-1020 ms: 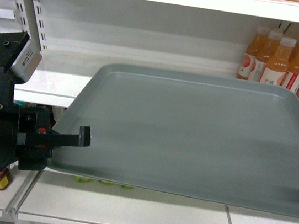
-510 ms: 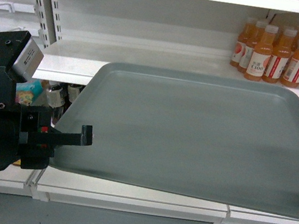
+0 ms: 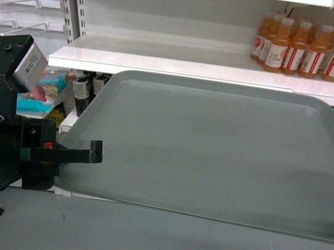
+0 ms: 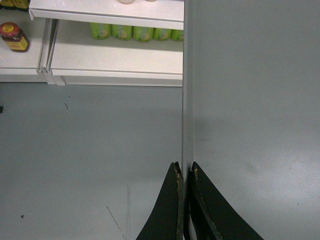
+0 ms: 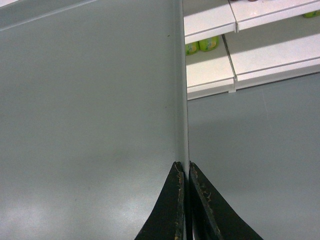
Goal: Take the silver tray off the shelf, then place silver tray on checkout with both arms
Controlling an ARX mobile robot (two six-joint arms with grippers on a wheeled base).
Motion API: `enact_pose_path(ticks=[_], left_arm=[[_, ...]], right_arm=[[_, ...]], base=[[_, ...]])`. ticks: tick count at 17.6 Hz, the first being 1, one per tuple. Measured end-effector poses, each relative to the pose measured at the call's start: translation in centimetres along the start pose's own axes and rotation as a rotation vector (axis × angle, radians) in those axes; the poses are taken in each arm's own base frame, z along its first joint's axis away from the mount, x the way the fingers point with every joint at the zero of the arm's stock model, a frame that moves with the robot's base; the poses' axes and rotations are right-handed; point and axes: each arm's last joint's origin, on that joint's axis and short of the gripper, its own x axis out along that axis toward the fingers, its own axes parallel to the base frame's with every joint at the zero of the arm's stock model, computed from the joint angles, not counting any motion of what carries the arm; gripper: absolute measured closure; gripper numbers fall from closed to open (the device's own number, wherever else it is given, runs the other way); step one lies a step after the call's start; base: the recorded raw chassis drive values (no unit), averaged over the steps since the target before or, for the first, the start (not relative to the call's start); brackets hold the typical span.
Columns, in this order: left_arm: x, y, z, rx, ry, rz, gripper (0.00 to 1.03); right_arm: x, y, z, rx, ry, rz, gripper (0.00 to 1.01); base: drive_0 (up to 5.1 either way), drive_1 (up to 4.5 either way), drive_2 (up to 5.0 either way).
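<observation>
Backing away from the shelf, the robot carries the tray clear of the boards: a second ago the tray overlapped the white lip, and now grey floor shows under its near edge at the bottom of the head frame, while the shelf has slid upward and shrunk. I judge the first step done; the tray is off the shelf and hangs in mid-air in the centre of the frame, roughly level. No checkout appears in any view, so the carry and the set-down remain.

Both hands grip it. The left hand is clenched on the tray's left rim, at the lower middle of its wrist view. The right hand is clenched on the right rim likewise.

Orange bottles stand at the upper right of the head frame with red-and-white labels; their print is too small to read. A red-capped jar and green cups carry no legible writing either.
</observation>
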Motion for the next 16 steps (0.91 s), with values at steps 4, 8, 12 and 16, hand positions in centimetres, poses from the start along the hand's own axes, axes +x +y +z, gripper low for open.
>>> enact_pose_path(ticks=[4, 8, 12, 16], left_arm=[[0.01, 0.01, 0.01, 0.000, -0.001, -0.001, 1.00], [0.00, -0.03, -0.04, 0.001, 0.003, -0.001, 1.00], [0.01, -0.01, -0.02, 0.001, 0.002, -0.001, 1.00], [0.00, -0.01, -0.03, 0.001, 0.003, 0.000, 1.00]], right_arm=[[0.00, 0.01, 0.02, 0.000, -0.001, 0.002, 0.99], [0.00, 0.00, -0.02, 0.000, 0.001, 0.000, 0.99], [0.00, 0.00, -0.01, 0.000, 0.001, 0.000, 0.99], [-0.01, 0.01, -0.01, 0.000, 0.001, 0.001, 0.99]], base=[[0.1, -4.21, 4.5], [0.1, -4.21, 4.5], [0.1, -4.25, 4.4], [0.0, -4.28, 4.4]])
